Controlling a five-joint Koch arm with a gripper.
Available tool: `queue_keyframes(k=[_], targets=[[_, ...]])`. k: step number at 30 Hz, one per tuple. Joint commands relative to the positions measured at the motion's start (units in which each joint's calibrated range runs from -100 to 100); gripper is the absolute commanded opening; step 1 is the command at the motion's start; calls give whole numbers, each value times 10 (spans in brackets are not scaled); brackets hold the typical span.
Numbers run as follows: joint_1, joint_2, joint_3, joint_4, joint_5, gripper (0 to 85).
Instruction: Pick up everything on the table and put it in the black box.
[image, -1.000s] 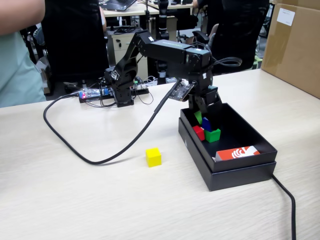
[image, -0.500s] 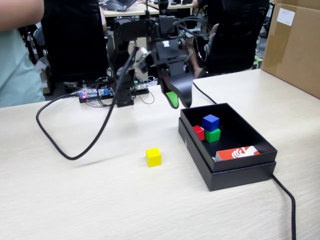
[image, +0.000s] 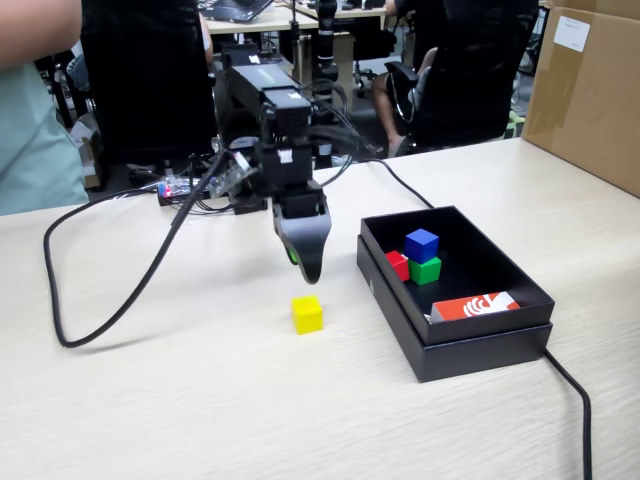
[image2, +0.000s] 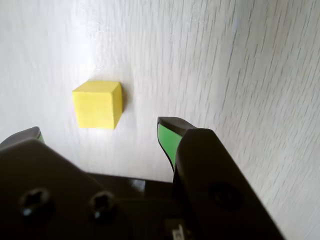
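Note:
A yellow cube (image: 307, 313) (image2: 98, 104) lies alone on the beige table (image: 150, 400), left of the black box (image: 480, 345) in the fixed view. Inside the box sit a blue cube (image: 421, 244), a red cube (image: 398, 265) and a green cube (image: 426, 270). My gripper (image: 305, 268) (image2: 100, 130) hangs just above and behind the yellow cube, pointing down. In the wrist view its green-lined jaws stand wide apart and empty, with the cube just ahead of the gap between them.
A red-and-white card (image: 476, 305) lies in the box's near corner. A thick black cable (image: 110, 290) loops across the table on the left; another runs off the front right (image: 575, 400). A brown carton (image: 585, 90) stands at the far right.
The arm has swung from over the box leftward and down to just above the yellow cube. The blue cube it carried a second ago now rests in the box.

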Motion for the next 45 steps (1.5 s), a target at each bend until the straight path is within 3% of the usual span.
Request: queue_keyframes(k=[1,14,22,26,27,34,38,45], targets=[[-1,23,65,3,3,465],[-12,171,153,3,2,447],[-13,207,179,3,5,176],[-12,179,180,-6,6,173],[1,66,162,-9,6,173],[77,-165,134,-9,14,174],[115,-168,133,-9,29,174],[129,-88,111,-9,39,180]])
